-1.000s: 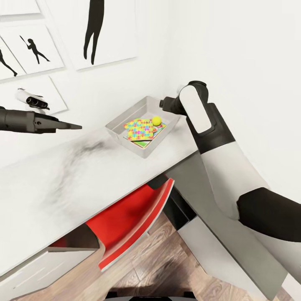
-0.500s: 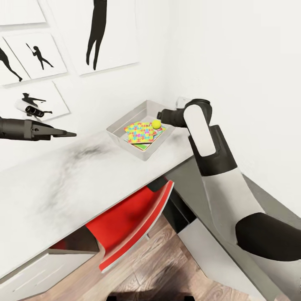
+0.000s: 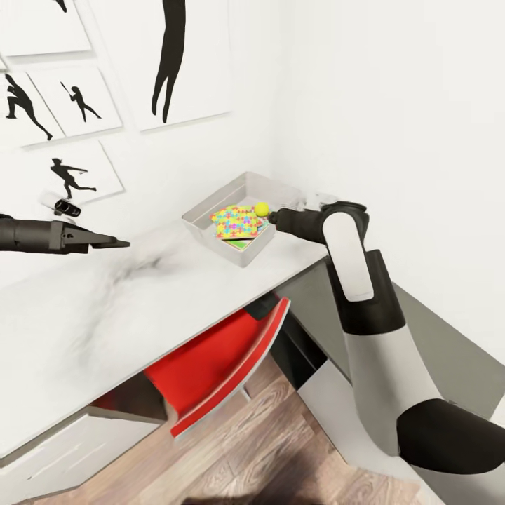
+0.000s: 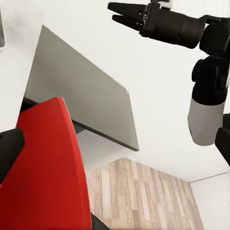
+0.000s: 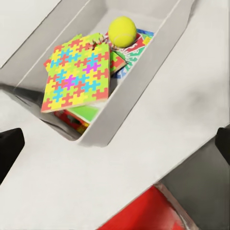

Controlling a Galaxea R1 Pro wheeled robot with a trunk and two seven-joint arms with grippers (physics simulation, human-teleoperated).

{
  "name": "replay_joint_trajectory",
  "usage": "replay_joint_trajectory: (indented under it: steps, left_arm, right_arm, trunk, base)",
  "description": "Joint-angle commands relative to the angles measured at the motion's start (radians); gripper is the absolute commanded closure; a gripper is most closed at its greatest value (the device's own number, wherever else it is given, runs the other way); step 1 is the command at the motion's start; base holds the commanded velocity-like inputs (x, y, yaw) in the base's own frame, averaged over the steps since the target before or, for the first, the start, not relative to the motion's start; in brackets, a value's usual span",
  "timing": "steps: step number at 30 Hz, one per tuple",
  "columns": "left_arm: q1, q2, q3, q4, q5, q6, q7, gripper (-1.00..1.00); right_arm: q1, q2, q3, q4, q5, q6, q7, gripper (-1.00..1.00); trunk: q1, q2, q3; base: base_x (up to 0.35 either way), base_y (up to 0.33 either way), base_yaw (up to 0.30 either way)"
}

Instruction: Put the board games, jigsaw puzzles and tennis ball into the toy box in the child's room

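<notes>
While ball [image 5: 122, 31] rests on puzzles [image 5: 76, 76] inside tray [image 5: 143, 81], light and prone to rolling; right gripper [image 4: 120, 13] spread, empty; left gripper [image 3: 116, 243] spread, empty.

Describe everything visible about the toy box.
The toy box is a shallow, lidless, pale grey tray with sloping sides, resting on the pale table near the wall corner. Inside lie a jigsaw puzzle atop printed game boxes, with the tennis ball at one end. The right gripper hovers beside it.

- toy box [image 3: 203, 223] open-topped near the wall corner; toys pile inside.
- bare table [image 3: 105, 308] stretches toward the left gripper [image 3: 120, 244].
- red chair [image 3: 224, 365] tucked beneath the table edge.
</notes>
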Motion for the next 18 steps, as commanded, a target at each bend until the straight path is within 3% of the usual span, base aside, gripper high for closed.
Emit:
replay_joint_trajectory:
  steps: [1, 8, 18]
  left_arm:
    - [0.001, 0.002, -0.004, 0.001, 0.001, 0.011, -0.006, -1.00]
    - [0.028, 0.000, -0.004, 0.001, 0.002, 0.012, -0.009, -1.00]
    - [0.034, 0.001, -0.004, 0.001, 0.002, 0.012, -0.008, -1.00]
  right_arm:
    - [0.011, 0.000, -0.003, -0.010, -0.009, 0.003, -0.011, -1.00]
    - [0.080, 0.000, -0.009, -0.025, -0.008, 0.004, -0.011, -1.00]
    - [0.093, 0.000, -0.008, -0.033, -0.008, 0.004, -0.011, -1.00]
  trunk:
    - [0.000, -0.002, 0.000]
    - [0.000, -0.002, 0.012]
    - [0.000, -0.002, 0.028]
  base:
    - [-0.125, 0.000, 0.000]
    - [-0.040, 0.000, 0.000]
    - [-0.040, 0.000, 0.000]
